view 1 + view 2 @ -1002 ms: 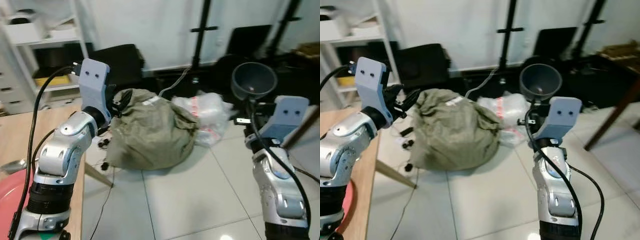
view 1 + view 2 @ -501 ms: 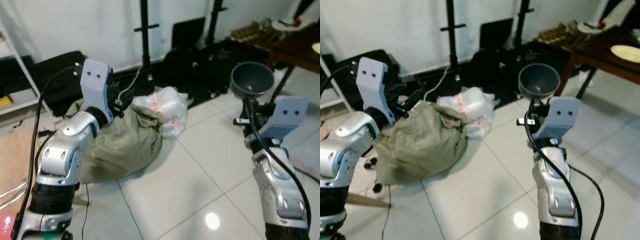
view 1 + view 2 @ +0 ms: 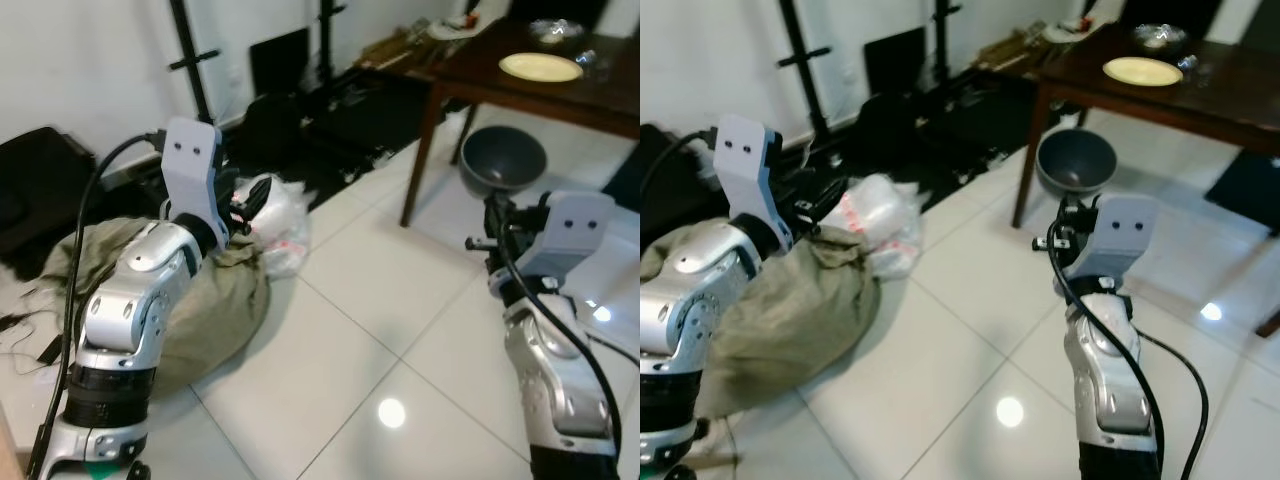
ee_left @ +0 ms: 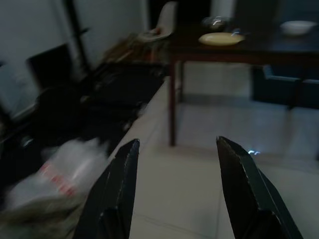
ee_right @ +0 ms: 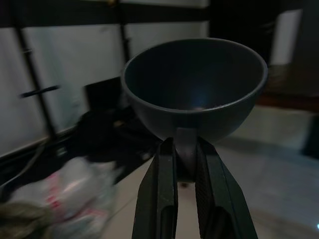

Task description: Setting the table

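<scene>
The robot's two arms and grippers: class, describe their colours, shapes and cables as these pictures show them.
Both arms are jointed silver metal with black bands. A thick black cable loops along each. Each wrist carries a pale grey-blue block with two small dark dots. The left gripper and right gripper each have two long black fingers.

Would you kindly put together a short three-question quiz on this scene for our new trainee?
1. True or false: the right gripper is shut on the base of the dark grey bowl.
2. Multiple choice: what lies on the dark wooden table? A) a red cup B) a pale yellow plate C) a folded towel.
3. Fill in: the left gripper is ____, with nothing between its fingers.

Key:
1. True. The two black fingers clamp the bowl's base, and the bowl stands upright above them.
2. B. The plate lies flat on the table top.
3. Open. Bare tiled floor shows between the fingers.
</scene>
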Robot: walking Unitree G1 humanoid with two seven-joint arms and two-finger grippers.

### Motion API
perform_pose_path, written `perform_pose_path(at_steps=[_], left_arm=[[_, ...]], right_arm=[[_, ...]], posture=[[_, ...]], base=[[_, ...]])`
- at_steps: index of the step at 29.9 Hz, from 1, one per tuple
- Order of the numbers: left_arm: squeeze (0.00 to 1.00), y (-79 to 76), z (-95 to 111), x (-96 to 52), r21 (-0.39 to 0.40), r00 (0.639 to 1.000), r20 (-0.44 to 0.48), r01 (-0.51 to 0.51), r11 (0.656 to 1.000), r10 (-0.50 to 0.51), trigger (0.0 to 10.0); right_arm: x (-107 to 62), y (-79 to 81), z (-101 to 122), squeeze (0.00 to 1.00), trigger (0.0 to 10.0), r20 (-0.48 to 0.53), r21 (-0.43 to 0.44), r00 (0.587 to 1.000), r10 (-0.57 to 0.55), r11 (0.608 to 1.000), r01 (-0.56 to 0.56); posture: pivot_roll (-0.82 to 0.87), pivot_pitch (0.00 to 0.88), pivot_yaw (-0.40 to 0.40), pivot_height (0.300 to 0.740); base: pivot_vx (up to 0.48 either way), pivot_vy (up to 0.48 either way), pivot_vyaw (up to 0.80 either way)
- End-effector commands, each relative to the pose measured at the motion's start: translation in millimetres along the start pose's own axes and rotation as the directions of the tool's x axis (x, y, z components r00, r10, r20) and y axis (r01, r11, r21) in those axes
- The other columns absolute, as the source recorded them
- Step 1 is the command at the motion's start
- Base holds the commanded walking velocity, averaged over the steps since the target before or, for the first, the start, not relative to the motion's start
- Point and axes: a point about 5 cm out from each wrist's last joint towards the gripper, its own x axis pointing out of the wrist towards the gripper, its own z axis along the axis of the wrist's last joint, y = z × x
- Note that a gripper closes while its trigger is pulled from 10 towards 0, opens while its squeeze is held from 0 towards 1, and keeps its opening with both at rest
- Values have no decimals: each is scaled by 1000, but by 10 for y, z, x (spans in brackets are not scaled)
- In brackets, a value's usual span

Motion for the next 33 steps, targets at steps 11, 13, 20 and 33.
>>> perform_pose_path(at_steps=[11,13,20,33], left_arm=[[0,39,-36,-9,-12,1000,-9,-15,1000,15,10000],[0,39,-35,-8,-13,1000,-8,-15,1000,14,10000],[0,39,-35,-8,-13,1000,-8,-14,1000,14,10000],[0,-44,-66,43,-7,1000,18,2,1000,-2,10000]], right_arm=[[-20,-4,-3,0,10000,-2,-8,1000,-5,1000,5],[-20,-5,-3,0,10000,-2,-8,1000,-5,1000,5],[-20,-5,-3,0,10000,-3,-8,1000,-5,1000,5],[-52,39,-46,0,10000,-21,-2,1000,16,1000,-16]], posture=[[-38,12,125,740],[-38,12,125,740],[-38,12,125,740],[-48,18,128,740]], base=[[0,0,-763],[0,0,-763],[0,0,-763],[148,0,-528]])
